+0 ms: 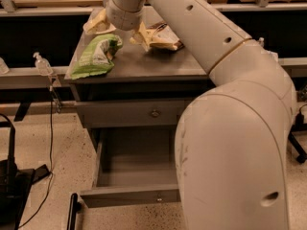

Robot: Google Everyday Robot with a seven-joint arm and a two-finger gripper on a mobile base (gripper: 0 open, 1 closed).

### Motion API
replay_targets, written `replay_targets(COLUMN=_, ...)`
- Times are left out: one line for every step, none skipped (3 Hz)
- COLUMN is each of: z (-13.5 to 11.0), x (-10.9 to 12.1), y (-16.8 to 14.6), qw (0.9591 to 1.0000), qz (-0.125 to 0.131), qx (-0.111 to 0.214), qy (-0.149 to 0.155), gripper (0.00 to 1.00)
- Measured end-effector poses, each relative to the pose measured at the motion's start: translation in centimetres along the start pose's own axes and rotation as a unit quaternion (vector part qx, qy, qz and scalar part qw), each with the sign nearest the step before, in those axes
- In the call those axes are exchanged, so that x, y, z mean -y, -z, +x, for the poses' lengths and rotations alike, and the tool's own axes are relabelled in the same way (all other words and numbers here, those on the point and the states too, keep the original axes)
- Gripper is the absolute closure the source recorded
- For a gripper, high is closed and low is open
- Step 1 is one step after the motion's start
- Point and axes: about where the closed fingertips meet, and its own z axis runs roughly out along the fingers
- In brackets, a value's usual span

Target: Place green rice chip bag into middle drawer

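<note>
The green rice chip bag [94, 55] lies flat on the left part of the grey cabinet top [158, 63], its label panel facing up. My gripper [120, 28] hangs over the bag's far right end, open, with one yellowish finger [98, 23] to the left and the other to the right, holding nothing. The middle drawer [129, 195] is pulled out below, and its plain grey tray [139, 164] shows nothing inside. My arm hides the drawer's right part.
A brown-and-yellow bag [165, 36] lies on the top just right of the gripper. The taller-fronted drawer [154, 113] above is shut. A clear bottle [42, 63] stands on the left shelf. A black stand [9, 174] and a cable are on the floor at left.
</note>
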Motion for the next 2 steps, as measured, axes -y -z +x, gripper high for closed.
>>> replay_targets(z=1.6, x=1.6, y=-2.0, qw=0.998, qz=0.057, qx=-0.016, qy=-0.023, gripper=0.0)
replay_targets(z=2.1, x=2.8, y=-4.5, qw=0.9958, qz=0.084, qx=-0.007, qy=-0.036, gripper=0.0)
